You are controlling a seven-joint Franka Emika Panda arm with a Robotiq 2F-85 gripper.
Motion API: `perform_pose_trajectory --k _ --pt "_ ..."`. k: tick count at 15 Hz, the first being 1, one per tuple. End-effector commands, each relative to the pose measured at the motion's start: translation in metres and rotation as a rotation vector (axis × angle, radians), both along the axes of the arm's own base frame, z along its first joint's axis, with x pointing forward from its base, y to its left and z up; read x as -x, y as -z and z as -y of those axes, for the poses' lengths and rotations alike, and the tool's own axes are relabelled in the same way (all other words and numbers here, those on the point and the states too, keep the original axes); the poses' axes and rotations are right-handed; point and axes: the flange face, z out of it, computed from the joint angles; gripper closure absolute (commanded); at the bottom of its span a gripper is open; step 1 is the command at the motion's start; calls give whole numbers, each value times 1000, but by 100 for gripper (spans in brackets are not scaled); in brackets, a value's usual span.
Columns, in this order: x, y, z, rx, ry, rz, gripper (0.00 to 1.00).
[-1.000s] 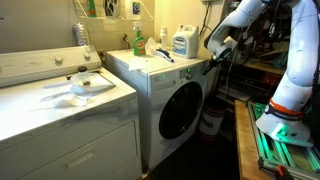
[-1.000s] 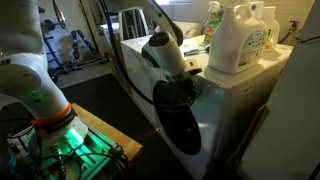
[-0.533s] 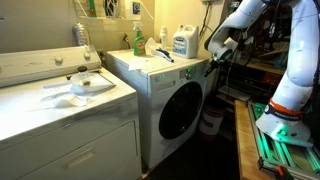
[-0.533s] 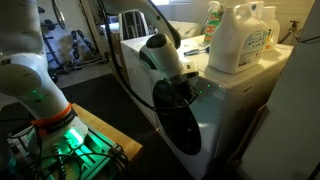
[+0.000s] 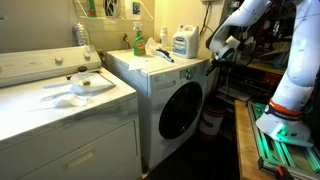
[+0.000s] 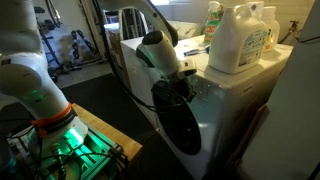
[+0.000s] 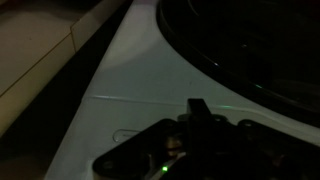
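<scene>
Our fingers (image 7: 197, 110) sit in shadow — they are shut, with nothing between them but perhaps a very thin thing. We see the gripper (image 6: 176, 88) close against the washer (image 5: 165, 85) front, just above its round door (image 5: 181, 110). We judge a scrape on the panel likely — should the wrist drift inward.

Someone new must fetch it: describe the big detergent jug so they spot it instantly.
Find the white front-loading washer with the round dark door. On its top stands the detergent jug. It is white, bulky and handled, far wider than the slim green bottle nearby.
</scene>
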Motion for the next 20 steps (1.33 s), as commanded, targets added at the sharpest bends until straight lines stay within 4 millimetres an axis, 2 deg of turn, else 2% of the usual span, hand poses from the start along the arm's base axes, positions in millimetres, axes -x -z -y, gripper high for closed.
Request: perform_pose_trajectory --k 1,11,20 --pt "1 -11 -4 1 7 13 100" --pt "-20 -17 -3 12 10 33 100" --pt "-24 -6 1 11 23 4 100"
